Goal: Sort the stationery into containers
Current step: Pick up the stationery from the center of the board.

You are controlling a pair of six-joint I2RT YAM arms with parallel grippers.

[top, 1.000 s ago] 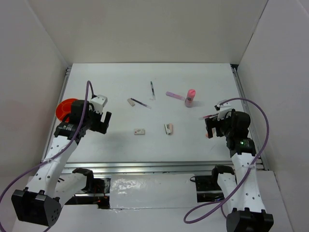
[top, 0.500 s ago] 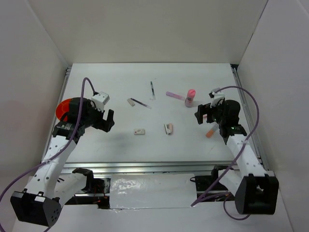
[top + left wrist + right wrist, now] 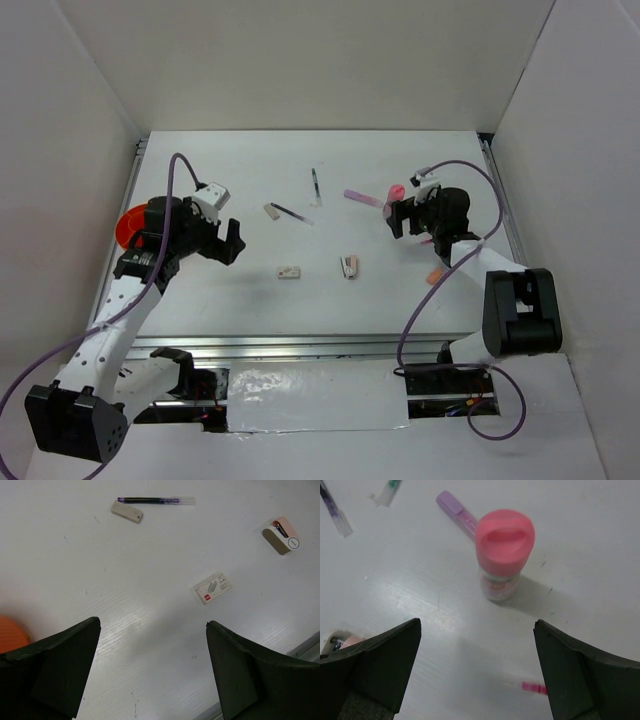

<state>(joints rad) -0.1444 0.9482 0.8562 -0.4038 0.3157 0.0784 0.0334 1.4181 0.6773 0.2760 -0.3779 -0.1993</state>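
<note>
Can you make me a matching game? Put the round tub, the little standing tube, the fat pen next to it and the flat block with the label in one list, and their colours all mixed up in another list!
Things:
1. tub
2. standing tube
3. pen beside that tube
4. labelled block

Colours:
A. lilac
B. white with a small red mark
C. orange-red
D. pink cap

Pairs: 1-C, 2-D, 3-A, 4-B
</note>
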